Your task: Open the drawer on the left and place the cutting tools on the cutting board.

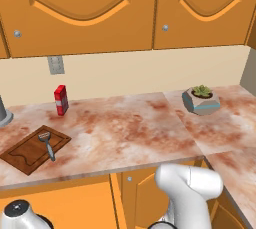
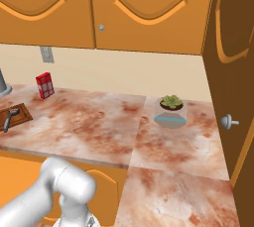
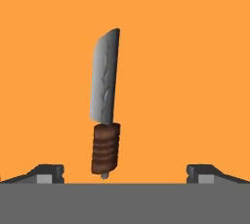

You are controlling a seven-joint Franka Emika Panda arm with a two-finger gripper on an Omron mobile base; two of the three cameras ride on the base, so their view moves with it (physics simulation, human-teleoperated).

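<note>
In the hand view a small knife [image 3: 105, 120] with a dark ribbed handle and a grey blade lies on the flat orange floor of the drawer [image 3: 190, 71]. My gripper [image 3: 125, 174] hangs open above it, its two fingertips [image 3: 49, 173] wide apart on either side of the handle end and touching nothing. The dark brown cutting board [image 1: 22, 155] lies on the counter at the left, with the grey peeler [image 1: 48, 144] resting on it. The right base view has the board [image 2: 21, 111] and the peeler [image 2: 10, 119] at its left edge. My arm bends down below the counter's front edge.
A red box [image 1: 61, 100] stands near the back wall and a potted succulent [image 1: 201, 100] sits at the right. A grey base [image 1: 4, 113] stands at the far left. Upper cabinets hang overhead. A tall cabinet door with a knob [image 2: 228, 121] closes the right side.
</note>
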